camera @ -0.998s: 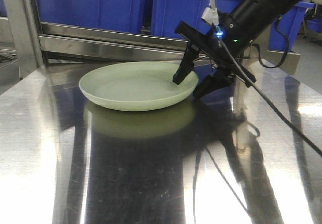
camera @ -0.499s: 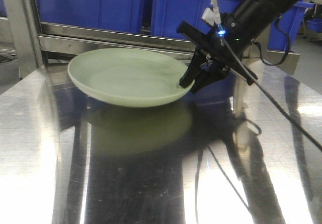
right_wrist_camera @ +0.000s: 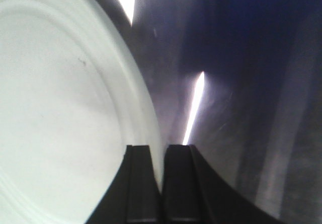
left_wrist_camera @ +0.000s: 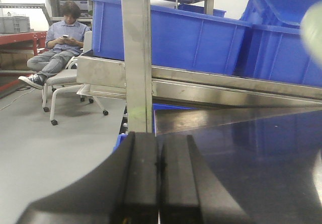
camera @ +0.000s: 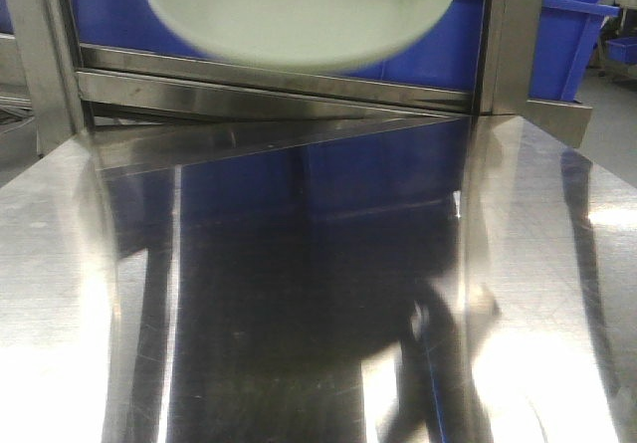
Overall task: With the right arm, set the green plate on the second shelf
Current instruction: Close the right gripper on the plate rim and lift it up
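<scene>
right gripper (right_wrist_camera: 162,156) pinched on green plate (right_wrist_camera: 60,108) rim, plate toward 10 o'clock, left gripper (left_wrist_camera: 159,141) fingers pressed together

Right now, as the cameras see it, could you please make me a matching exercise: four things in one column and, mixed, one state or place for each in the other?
Things
1. green plate
2. left hand
3. right hand
4. blue bins

States or places
A. shut, holding nothing
B. sitting on the steel rack
C. up in the air, touching no surface
D. clamped on a rim

Pairs: 1-C, 2-A, 3-D, 4-B
</scene>
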Controlling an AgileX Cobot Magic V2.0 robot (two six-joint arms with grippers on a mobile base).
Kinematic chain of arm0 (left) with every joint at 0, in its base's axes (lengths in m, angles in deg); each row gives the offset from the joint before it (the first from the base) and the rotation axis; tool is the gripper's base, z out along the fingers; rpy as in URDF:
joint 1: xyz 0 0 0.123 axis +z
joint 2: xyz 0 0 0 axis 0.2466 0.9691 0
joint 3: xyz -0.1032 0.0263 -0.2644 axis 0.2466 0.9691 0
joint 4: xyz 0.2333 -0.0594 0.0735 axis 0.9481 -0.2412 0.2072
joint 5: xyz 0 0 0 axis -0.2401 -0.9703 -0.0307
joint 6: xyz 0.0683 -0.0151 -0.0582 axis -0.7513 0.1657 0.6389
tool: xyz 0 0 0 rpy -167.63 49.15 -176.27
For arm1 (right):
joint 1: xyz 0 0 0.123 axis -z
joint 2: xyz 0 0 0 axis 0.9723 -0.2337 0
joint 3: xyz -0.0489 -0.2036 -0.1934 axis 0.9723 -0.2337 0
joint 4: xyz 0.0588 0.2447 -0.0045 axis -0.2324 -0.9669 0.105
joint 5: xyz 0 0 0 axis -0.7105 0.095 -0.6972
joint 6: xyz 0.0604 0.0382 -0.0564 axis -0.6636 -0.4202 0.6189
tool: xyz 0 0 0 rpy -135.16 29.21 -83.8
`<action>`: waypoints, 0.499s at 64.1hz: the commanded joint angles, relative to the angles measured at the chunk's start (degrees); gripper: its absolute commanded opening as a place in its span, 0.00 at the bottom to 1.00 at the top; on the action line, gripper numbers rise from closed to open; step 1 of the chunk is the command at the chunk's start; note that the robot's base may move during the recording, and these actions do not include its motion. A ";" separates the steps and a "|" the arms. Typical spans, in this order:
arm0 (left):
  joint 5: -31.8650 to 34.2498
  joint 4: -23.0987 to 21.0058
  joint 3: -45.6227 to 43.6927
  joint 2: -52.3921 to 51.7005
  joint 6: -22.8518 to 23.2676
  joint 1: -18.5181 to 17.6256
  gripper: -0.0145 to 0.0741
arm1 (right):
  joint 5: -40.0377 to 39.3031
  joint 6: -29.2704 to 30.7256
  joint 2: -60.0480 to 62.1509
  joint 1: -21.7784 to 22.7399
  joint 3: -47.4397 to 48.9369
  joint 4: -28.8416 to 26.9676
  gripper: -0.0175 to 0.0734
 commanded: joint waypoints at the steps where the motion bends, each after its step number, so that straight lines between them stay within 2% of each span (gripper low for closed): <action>1: 4.63 -0.42 2.27 -1.01 0.14 -0.06 0.31 | -5.79 0.21 10.33 0.26 -0.64 -0.04 0.25; 14: 4.63 -0.42 2.27 -1.01 0.14 -0.06 0.31 | -8.57 0.21 26.76 0.26 -8.69 4.75 0.25; 32: 4.63 -0.42 2.27 -1.01 0.14 -0.06 0.31 | -6.27 0.52 43.30 0.26 -15.62 5.81 0.25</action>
